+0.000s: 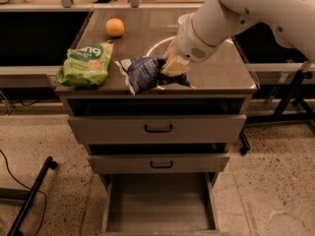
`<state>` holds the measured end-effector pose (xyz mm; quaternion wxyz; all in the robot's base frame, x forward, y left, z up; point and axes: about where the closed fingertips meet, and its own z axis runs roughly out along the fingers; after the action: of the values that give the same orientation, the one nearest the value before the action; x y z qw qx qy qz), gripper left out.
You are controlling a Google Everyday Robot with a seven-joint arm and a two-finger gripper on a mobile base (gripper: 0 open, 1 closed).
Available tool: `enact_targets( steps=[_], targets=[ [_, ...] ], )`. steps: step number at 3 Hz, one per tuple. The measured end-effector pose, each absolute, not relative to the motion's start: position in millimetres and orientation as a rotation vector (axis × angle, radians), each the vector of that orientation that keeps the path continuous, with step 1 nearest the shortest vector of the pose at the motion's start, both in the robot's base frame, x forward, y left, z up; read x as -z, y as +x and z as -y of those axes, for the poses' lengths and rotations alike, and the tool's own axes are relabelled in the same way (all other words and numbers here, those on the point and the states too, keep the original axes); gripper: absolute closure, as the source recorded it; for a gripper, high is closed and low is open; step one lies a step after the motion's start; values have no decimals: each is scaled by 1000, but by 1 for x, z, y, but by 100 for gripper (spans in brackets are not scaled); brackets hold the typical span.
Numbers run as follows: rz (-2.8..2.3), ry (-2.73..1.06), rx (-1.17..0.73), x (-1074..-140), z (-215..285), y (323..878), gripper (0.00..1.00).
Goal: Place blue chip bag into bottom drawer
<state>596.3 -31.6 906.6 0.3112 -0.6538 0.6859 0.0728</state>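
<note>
The blue chip bag (143,73), dark navy with white edges, hangs lifted over the front edge of the cabinet top. My gripper (173,68) is shut on its right side and holds it in the air, the arm reaching in from the upper right. The bottom drawer (160,206) is pulled open below, a wide grey box with a bare flat floor. The bag is above and behind the drawer's opening.
A light green snack bag (86,64) lies at the left front of the cabinet top (216,73). An orange (115,27) sits at the back left. Two shallower drawers with black handles (158,129) stick out slightly. A black stand leg (29,195) lies on the floor at left.
</note>
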Motion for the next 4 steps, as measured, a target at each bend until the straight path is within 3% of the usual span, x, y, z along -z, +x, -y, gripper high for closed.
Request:
enact_targets(
  steps=[2,4],
  targets=[
    [-1781,-1801,-243,-888,22,520,100],
    [-1765,-1856,-237,-871,18,507,100]
  ],
)
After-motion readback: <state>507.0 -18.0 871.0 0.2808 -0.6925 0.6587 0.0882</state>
